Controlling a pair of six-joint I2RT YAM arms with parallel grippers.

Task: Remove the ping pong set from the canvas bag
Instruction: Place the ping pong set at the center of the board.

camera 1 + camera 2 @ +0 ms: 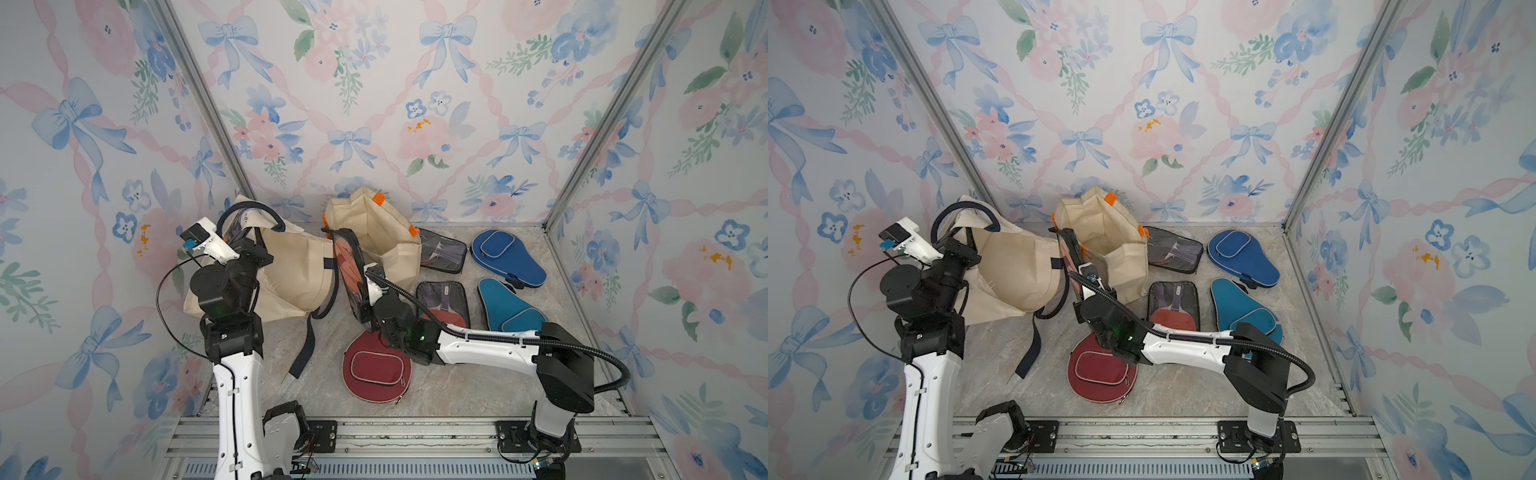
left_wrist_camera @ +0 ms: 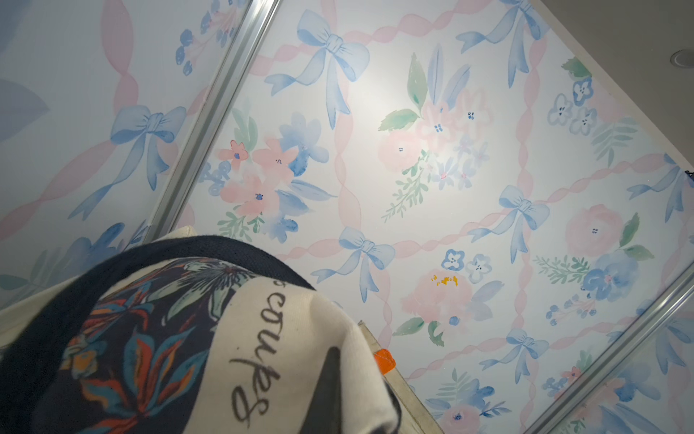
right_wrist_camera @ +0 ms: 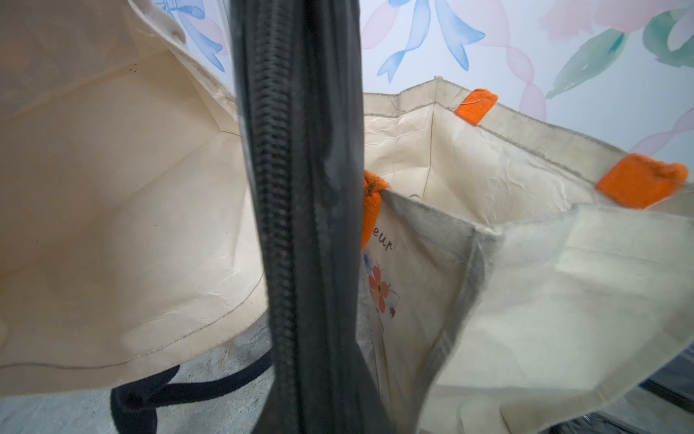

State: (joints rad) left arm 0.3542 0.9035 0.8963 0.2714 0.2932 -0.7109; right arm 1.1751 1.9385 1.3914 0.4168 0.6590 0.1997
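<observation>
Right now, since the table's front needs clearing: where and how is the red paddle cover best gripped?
Probably by the rounded front rim of the red paddle cover, coming from above on the near side. It lies flat, leaving only its thin edge to pinch, and the right arm crosses over its far end.

- The right jaws clamp the lower edge of the ping pong set (image 1: 1068, 255), a clear zip case standing on edge and rising from them.
- The left jaws pinch the rim of the canvas bag (image 1: 1017, 274), which has navy handles and sags on the desk (image 1: 992, 374).
- An orange-handled bag (image 1: 1100, 224) stands just beyond the right jaws.
- A red paddle cover (image 1: 1100, 374) lies on the near side of the right jaws, under the arm.
</observation>
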